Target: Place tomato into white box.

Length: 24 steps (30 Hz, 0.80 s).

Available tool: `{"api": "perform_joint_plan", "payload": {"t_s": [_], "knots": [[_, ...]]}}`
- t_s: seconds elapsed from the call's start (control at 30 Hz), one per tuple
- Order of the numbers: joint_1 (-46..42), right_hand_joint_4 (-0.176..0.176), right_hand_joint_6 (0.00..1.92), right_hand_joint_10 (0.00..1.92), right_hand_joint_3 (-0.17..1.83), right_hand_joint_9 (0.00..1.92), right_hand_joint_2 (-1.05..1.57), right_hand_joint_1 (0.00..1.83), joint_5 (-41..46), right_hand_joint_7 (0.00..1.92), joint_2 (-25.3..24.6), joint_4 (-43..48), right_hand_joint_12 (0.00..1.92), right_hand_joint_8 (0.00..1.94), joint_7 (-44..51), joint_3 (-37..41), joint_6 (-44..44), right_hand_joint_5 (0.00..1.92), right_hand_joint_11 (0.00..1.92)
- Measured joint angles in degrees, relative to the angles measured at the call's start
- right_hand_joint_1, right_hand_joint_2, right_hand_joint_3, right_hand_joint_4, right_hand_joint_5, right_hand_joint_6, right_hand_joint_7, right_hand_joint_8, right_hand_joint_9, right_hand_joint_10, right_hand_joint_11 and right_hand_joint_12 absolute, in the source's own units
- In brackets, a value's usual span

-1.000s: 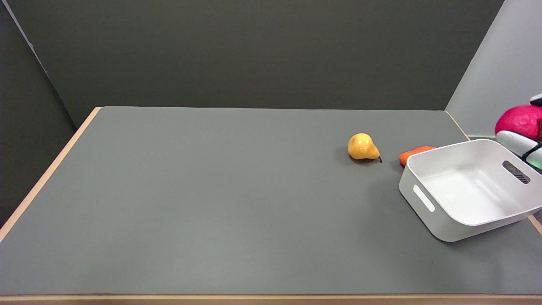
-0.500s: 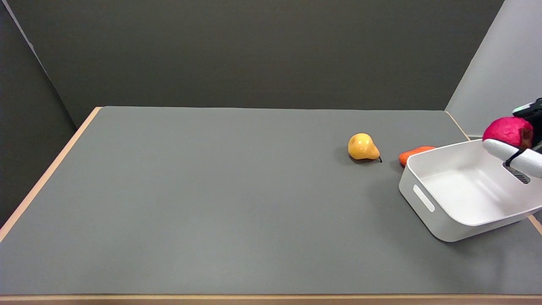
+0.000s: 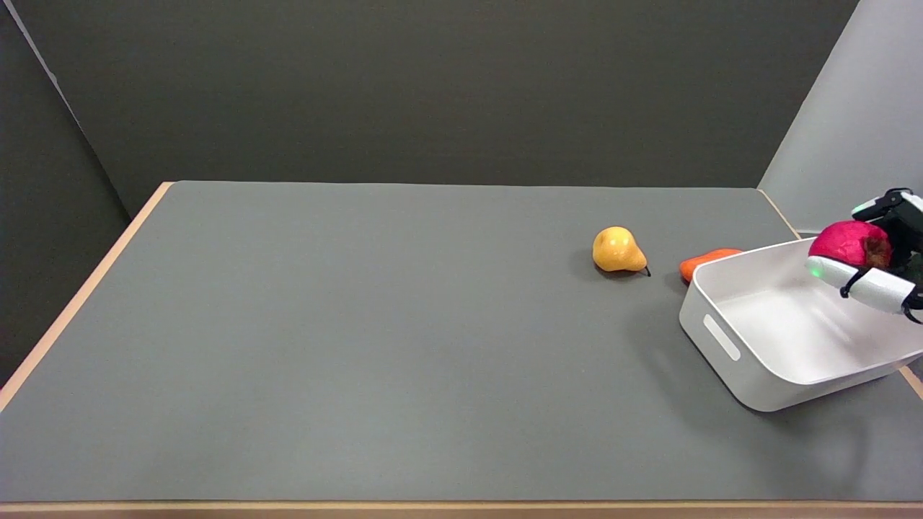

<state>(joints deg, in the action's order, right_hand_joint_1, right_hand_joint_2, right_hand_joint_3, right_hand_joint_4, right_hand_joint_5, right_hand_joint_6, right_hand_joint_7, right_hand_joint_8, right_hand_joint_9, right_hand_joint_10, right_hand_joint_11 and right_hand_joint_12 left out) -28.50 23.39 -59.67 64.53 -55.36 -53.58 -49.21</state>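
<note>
Your right hand (image 3: 876, 270) (fingers clasping the round red tomato (image 3: 848, 244)) has moved toward nine o'clock, now over the white plastic box (image 3: 728, 344).

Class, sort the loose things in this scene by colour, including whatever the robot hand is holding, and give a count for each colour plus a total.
Red: 1, the tomato held by the right robot hand
Yellow: 1, the pear
Orange: 1, the orange object partly hidden behind the box
White: 1, the white box
Total: 4

Right hand (image 3: 881, 263) at the picture's right edge, fingers curled, grasping.
</note>
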Motion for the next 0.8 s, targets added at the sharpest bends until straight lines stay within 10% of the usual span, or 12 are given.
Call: {"api": "perform_joint_plan", "payload": {"t_s": [0.13, 0.4, 0.8], "knots": [[-0.2, 0.067, 0.56, 0.81, 0.86, 0.22, 0.58, 0.52, 0.6, 0.33, -0.1, -0.5, 1.42, 0.41, 1.0, -0.5, -0.8, 0.29, 0.23], [-1.1, 0.070, 0.37, 0.00, 0.78, 0.00, 0.52, 0.35, 2.5, 0.00, -0.7, -1.2, 0.67, 0.02, 2.2, -1.3, -2.6, 0.15, 0.00], [-1.9, 0.069, 0.31, 0.00, 0.72, 0.00, 0.55, 0.34, 5.6, 0.00, -1.2, -1.0, 0.08, 0.00, 2.9, -3.5, -6.5, 0.14, 0.00]]}}
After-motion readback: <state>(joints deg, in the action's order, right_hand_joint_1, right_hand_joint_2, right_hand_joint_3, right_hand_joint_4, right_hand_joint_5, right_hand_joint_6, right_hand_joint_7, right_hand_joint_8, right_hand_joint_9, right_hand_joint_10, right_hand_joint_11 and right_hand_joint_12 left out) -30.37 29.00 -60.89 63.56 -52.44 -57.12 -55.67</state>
